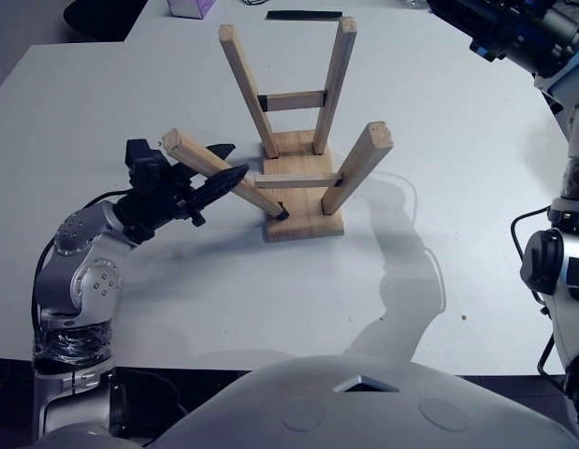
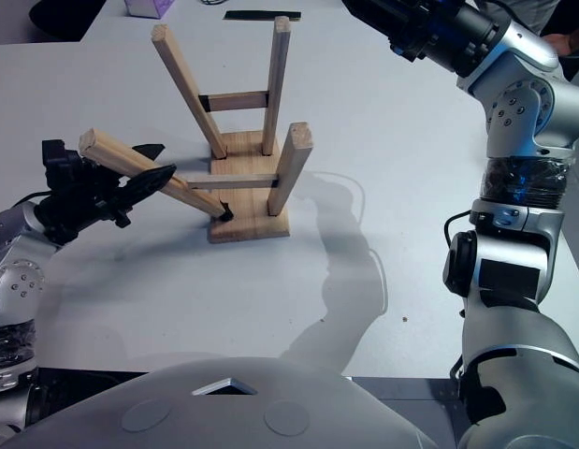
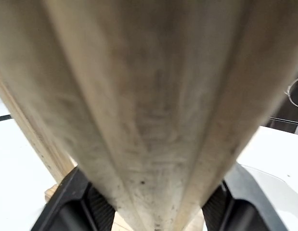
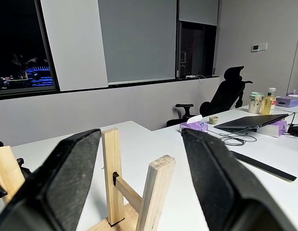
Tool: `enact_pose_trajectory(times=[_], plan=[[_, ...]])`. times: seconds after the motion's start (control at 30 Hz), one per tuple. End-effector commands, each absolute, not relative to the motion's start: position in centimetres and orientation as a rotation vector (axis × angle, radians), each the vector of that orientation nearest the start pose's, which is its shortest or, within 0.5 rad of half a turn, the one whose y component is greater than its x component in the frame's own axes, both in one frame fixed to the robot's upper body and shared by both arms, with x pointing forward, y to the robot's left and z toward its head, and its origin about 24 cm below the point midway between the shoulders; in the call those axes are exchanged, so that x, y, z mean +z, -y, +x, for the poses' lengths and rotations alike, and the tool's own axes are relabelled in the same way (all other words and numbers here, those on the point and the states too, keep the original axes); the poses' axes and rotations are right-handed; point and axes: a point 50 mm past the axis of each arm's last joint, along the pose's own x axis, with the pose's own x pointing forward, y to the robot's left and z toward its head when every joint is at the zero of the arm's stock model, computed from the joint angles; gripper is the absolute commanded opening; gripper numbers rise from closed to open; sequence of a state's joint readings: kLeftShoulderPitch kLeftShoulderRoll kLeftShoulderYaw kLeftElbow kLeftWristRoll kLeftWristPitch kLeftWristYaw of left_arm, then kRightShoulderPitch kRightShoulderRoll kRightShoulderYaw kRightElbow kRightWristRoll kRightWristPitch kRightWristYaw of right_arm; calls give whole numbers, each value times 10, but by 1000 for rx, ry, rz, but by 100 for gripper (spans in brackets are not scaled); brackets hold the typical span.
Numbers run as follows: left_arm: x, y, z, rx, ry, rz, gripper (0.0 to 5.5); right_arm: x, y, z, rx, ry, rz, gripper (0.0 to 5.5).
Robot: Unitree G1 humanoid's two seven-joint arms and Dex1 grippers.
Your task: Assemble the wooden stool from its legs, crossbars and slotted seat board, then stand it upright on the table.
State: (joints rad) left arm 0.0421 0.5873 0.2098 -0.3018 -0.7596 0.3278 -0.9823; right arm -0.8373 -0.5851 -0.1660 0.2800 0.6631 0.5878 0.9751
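Note:
The stool stands upside down, its seat board (image 1: 306, 224) flat on the white table (image 1: 448, 206). Two far legs (image 1: 248, 89) (image 1: 334, 82) rise from it, joined by a crossbar (image 1: 294, 100). The near right leg (image 1: 357, 168) leans slightly, and a second crossbar (image 1: 296, 180) runs from it to the near left leg (image 1: 256, 195). That leg tilts far out to the left, and my left gripper (image 1: 225, 166) is shut on its upper part, the black pads (image 3: 98, 208) pressing both sides of the wood (image 3: 149, 120). My right gripper (image 4: 139, 139) hangs open high over the table's far right, apart from the stool.
A purple tissue box (image 1: 191, 7) and a flat black strip (image 1: 303, 15) lie at the table's far edge. My right arm (image 2: 513, 84) stands raised at the right side. Wide bare tabletop lies in front of and to the right of the stool.

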Motion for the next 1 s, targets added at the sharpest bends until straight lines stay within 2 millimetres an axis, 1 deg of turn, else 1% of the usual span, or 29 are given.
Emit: enact_pose_trajectory(times=[0.03, 0.13, 0.2, 0.37, 0.5, 0.63, 0.77, 0.87, 0.97, 1.0], plan=[[115, -216, 214, -1032, -40, -130, 204, 247, 202, 338, 1018, 154, 120, 308], [113, -203, 212, -1121, -63, -164, 204, 245, 203, 338, 1010, 151, 119, 308], [109, -197, 212, -1160, -86, -156, 204, 243, 203, 338, 1010, 149, 121, 308], [115, -200, 222, -1187, -85, -105, 204, 237, 203, 336, 1006, 137, 123, 308], [123, -205, 233, -1187, -88, 0, 204, 231, 200, 333, 1002, 133, 122, 308], [133, -197, 235, -1251, -75, 73, 204, 223, 199, 327, 992, 129, 135, 308], [138, -190, 239, -1293, -93, 157, 204, 211, 187, 315, 1020, 110, 107, 308], [142, -184, 237, -1309, -91, 178, 204, 217, 177, 301, 1048, 146, 128, 308], [143, -182, 233, -1307, -105, 198, 204, 233, 171, 287, 1062, 210, 165, 308], [144, -182, 233, -1301, -106, 205, 204, 241, 168, 282, 1058, 244, 177, 308]])
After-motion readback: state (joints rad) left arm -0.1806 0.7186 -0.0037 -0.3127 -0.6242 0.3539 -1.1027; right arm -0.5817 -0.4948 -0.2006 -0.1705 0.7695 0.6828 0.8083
